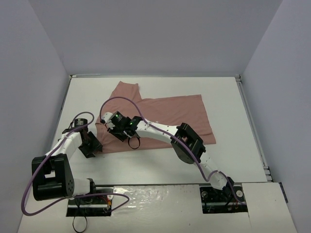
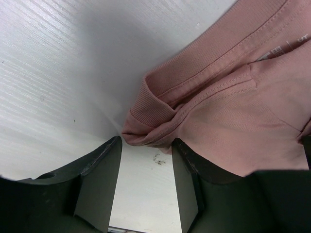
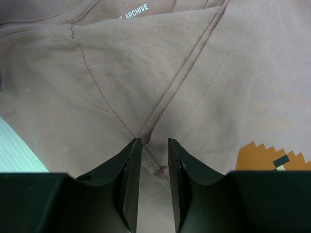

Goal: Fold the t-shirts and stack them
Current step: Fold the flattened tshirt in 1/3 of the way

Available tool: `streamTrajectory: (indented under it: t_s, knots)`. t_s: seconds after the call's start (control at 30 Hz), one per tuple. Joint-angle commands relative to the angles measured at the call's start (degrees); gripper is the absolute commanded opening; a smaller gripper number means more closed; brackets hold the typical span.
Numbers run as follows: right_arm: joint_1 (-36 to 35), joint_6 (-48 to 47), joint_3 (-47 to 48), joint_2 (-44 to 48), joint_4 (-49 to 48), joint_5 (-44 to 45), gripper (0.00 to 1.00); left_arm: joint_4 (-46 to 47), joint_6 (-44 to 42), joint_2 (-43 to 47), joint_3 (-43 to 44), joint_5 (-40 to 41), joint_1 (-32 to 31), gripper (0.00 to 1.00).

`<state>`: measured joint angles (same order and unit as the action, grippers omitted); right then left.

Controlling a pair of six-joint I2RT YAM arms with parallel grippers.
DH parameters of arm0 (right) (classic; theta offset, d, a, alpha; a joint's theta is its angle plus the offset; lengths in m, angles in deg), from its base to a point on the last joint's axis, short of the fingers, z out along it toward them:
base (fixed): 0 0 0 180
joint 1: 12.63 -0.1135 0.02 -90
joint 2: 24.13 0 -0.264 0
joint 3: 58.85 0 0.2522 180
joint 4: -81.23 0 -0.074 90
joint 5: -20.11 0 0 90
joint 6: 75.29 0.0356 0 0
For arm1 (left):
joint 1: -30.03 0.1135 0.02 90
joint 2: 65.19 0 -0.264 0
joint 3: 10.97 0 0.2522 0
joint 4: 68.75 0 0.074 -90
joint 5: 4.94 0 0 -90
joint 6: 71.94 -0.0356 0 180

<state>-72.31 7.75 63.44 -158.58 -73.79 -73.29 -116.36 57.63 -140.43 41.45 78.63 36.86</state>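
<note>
The dusty-pink t-shirt [image 1: 167, 114] lies spread across the middle of the white table [image 1: 160, 160], with one sleeve pointing to the back. My left gripper [image 1: 96, 145] is open at the shirt's near-left corner. In the left wrist view a bunched ribbed edge of the shirt [image 2: 160, 121] lies just past the gripper's tips [image 2: 146, 143], with bare table between the jaws. My right gripper [image 1: 110, 125] is nearly closed and pressed down on the shirt's left part. Its jaws [image 3: 154, 141] straddle a fold and hem. The orange print [image 3: 265, 158] and white text [image 3: 136, 10] show nearby.
Grey walls enclose the table on the left, back and right. The right arm [image 1: 160, 130] reaches leftward over the shirt's near edge. Purple cables [image 1: 116, 99] loop above both arms. A metal rail [image 1: 252, 126] runs along the table's right edge.
</note>
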Motion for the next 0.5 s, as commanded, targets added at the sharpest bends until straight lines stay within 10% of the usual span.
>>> streamTrajectory:
  t_s: [0.0, 0.47]
  knots:
    - [-0.17, 0.26, 2.42, 1.09, -1.29, -0.77, 0.26, 1.06, 0.51, 0.18, 0.40, -0.36, 0.38, 0.42]
    - [1.64, 0.06, 2.78, 1.96, -1.25, 2.39, 0.00, 1.15, 0.42, -0.12, 0.24, -0.46, 0.42, 0.28]
